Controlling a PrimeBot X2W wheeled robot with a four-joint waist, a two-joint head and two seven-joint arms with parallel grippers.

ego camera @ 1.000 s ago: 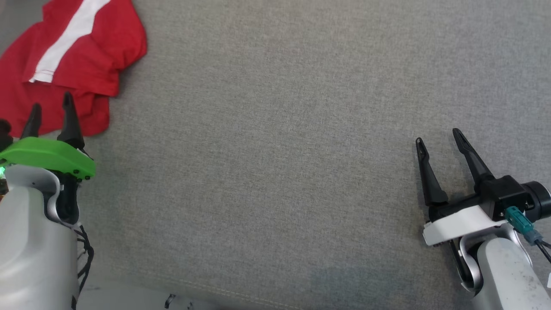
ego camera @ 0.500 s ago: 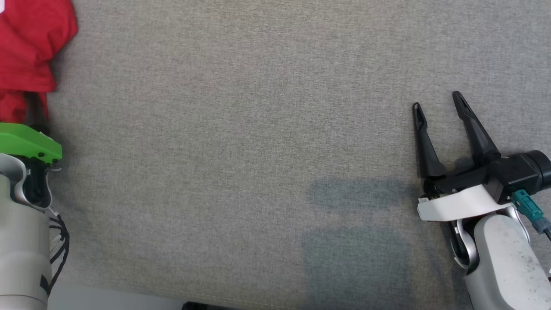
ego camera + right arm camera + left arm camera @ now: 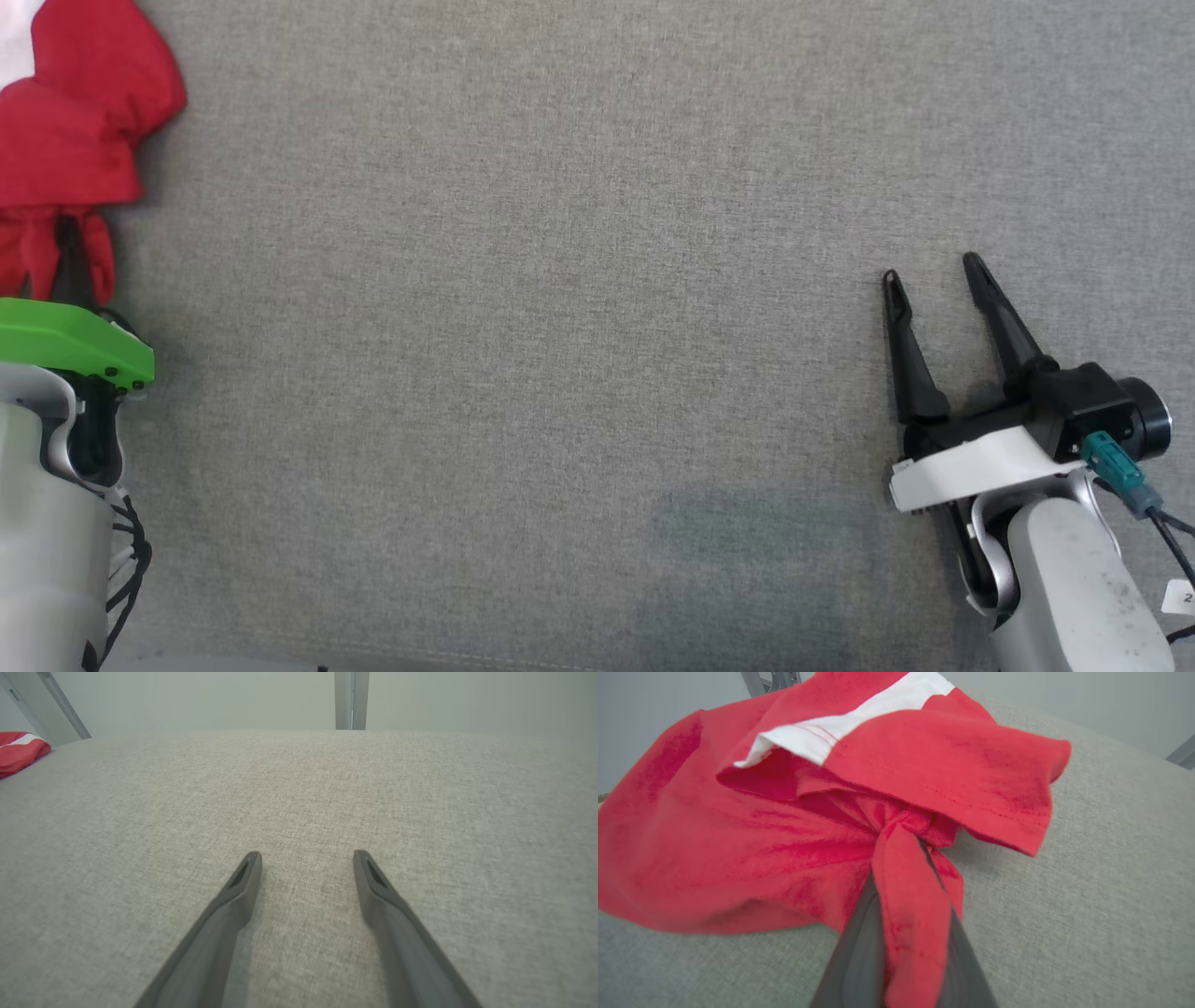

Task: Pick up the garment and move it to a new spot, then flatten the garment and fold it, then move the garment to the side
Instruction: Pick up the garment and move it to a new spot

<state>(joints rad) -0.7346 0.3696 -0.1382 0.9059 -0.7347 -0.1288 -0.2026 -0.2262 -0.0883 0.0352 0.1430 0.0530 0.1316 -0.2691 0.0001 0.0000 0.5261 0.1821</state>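
Left gripper, reaching forward, pinches a fold of the red shirt; right gripper hovers with jaws apart.

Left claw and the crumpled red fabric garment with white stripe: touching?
Touching. Left wrist view shows the left claw shut on a bunched fold of the red fabric garment, cloth pinched between its fingers.

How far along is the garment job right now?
Done: nothing finished. In hand: the pick-up, left gripper shut on a fold of the red garment, which lies bunched on the grey surface. Left: moving, flattening, folding, setting aside; right gripper open, empty.
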